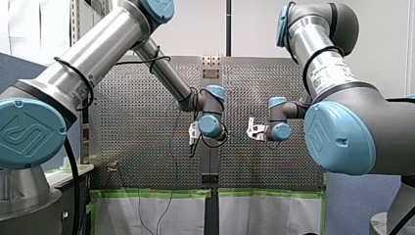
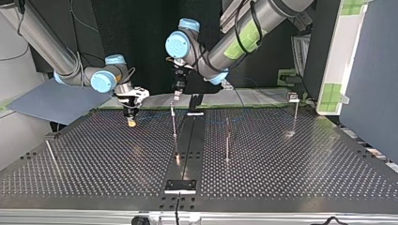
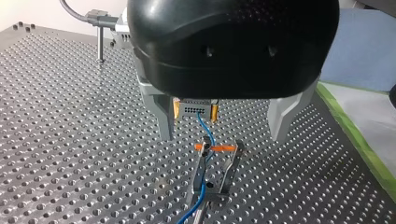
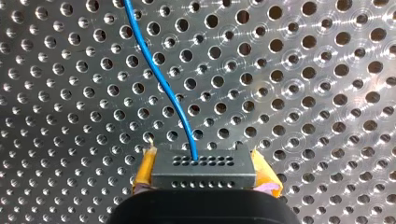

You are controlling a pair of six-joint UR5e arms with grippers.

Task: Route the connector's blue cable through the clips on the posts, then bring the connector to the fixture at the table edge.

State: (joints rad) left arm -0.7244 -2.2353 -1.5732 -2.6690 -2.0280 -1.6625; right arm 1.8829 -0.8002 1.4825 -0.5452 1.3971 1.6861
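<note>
Mostly you see just yellow pads (image 4: 145, 170) of my right gripper (image 4: 205, 179), clamped on the connector (image 4: 203, 165). My left gripper (image 3: 222, 133) stands wide open.

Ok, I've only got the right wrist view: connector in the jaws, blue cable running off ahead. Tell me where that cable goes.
Observer: The left wrist view shows the blue cable running from the connector down into the clip on a post.
Operator: Give me the left jaws.
Observer: They stand open above that clip, holding nothing.
Operator: Tell me what lies beyond it.
Observer: In the top view, a second post and a third post stand further toward the view's right.
</note>
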